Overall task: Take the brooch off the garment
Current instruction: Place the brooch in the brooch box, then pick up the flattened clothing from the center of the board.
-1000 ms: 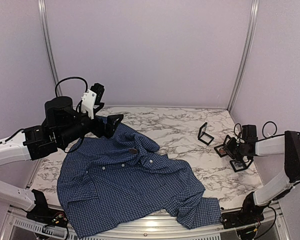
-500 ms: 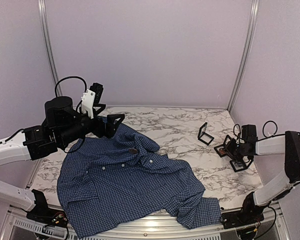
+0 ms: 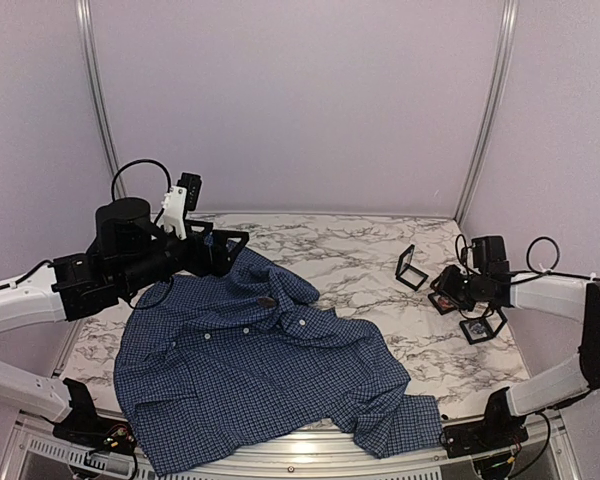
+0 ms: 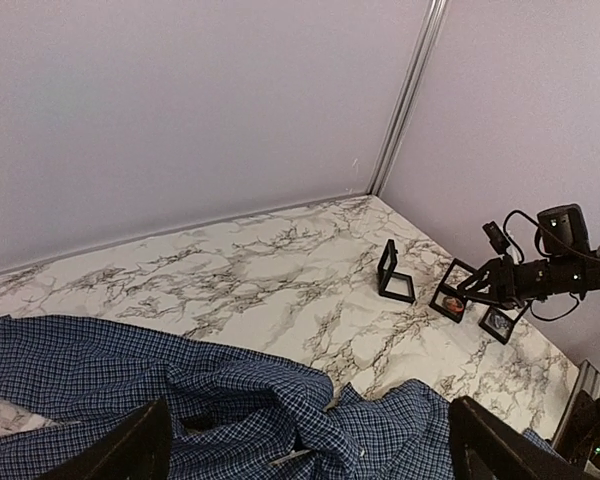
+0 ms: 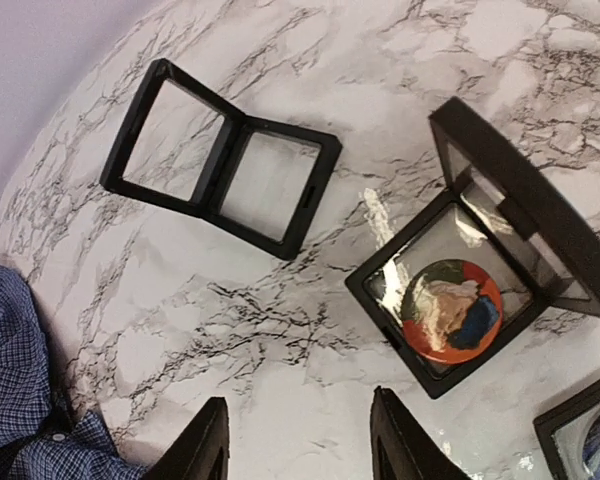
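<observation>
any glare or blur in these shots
Right wrist: sharp, with white glare streaks on the clear film of the open frame and the marble beside it. Left wrist: its own fingers sit dark and soft in the bottom corners. Top external: even light, one bright reflection on the near rail.

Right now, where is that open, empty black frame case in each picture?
Top external: case right of centre on the marble.
Left wrist: case right of centre, near the far corner.
Right wrist: case upper left.
Shared landmark: the blue checked shirt, lower left of the case in every view.
</observation>
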Available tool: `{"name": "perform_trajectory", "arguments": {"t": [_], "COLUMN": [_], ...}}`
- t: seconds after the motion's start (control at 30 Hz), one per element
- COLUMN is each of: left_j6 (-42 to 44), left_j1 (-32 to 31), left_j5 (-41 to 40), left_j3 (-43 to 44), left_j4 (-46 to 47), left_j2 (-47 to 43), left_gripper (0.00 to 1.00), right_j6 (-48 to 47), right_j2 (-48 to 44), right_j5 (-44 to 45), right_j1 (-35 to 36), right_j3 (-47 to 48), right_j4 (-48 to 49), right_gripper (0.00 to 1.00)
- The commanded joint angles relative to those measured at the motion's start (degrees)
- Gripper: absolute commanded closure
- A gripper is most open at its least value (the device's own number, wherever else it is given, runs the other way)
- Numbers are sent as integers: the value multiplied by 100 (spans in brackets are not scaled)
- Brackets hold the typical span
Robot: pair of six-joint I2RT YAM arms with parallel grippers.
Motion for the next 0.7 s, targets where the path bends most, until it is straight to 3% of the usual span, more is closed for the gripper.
{"name": "perform_trajectory", "arguments": {"t": [0.0, 0.3, 0.67], "left_j6": [-775, -2390, -4814], "left_j1": [118, 396, 605], "left_j5": [243, 532, 1103], "left_j3": [-255, -796, -1568], "left_j4": [-278, -175, 832], "left_j2": [159, 372, 696], "left_gripper": [1, 1, 2], "right_j6": [-234, -632, -1012], "right_j2": [-352, -370, 1025], "right_j5": [210, 682, 850], "right_j1": [623, 2262, 4149], "right_j3": [377, 1334, 3130], "right_j4": [-342, -682, -917], "right_gripper": [51, 41, 39]}}
